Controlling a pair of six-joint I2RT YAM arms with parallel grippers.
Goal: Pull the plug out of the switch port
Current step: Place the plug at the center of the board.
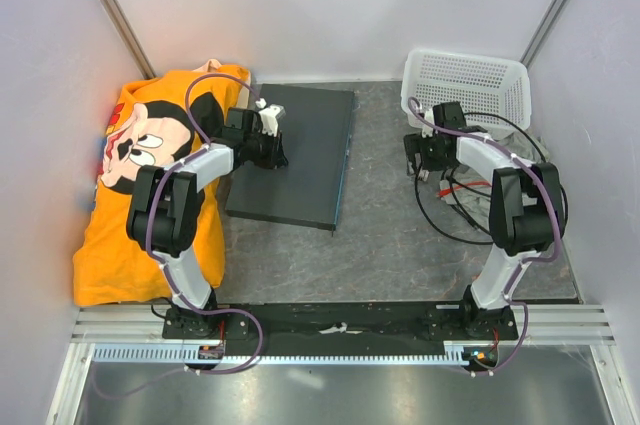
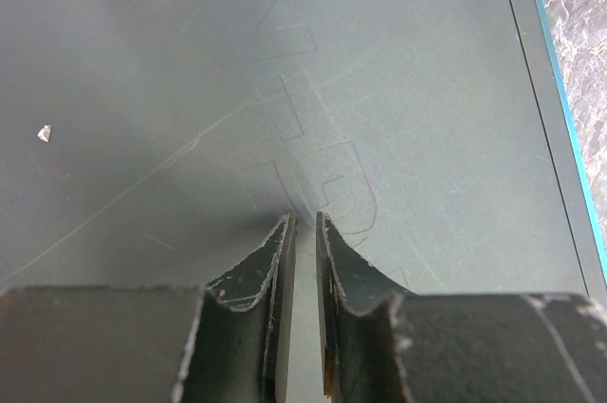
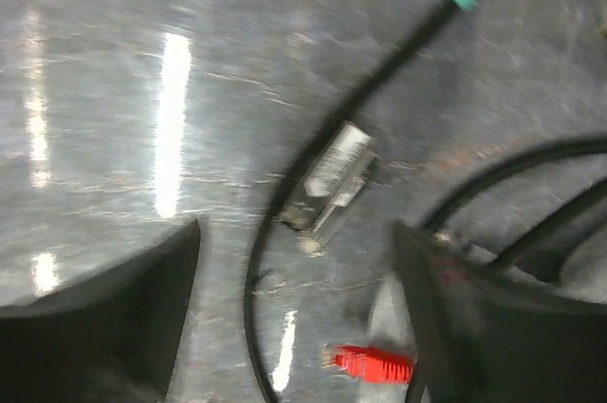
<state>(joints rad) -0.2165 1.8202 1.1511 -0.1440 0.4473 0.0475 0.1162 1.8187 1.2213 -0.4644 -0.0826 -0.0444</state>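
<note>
The switch (image 1: 300,160) lies flat at the middle left, its teal front face (image 1: 345,167) turned to the right. My left gripper (image 1: 272,145) rests over its dark top (image 2: 398,90), jaws (image 2: 304,218) drawn to a thin slit with nothing between them. My right gripper (image 1: 418,167) hangs over the table to the right, well away from the switch. Its fingers (image 3: 297,228) stand wide apart and hold nothing. Below them a silvery plug (image 3: 332,180) beside a black cable (image 3: 261,261) lies loose on the table.
A white mesh basket (image 1: 465,85) stands at the back right. Black cables (image 1: 455,210) tangle by the right arm, with a red plug (image 3: 375,362) among them. An orange cartoon cloth (image 1: 150,185) covers the left side beside the switch.
</note>
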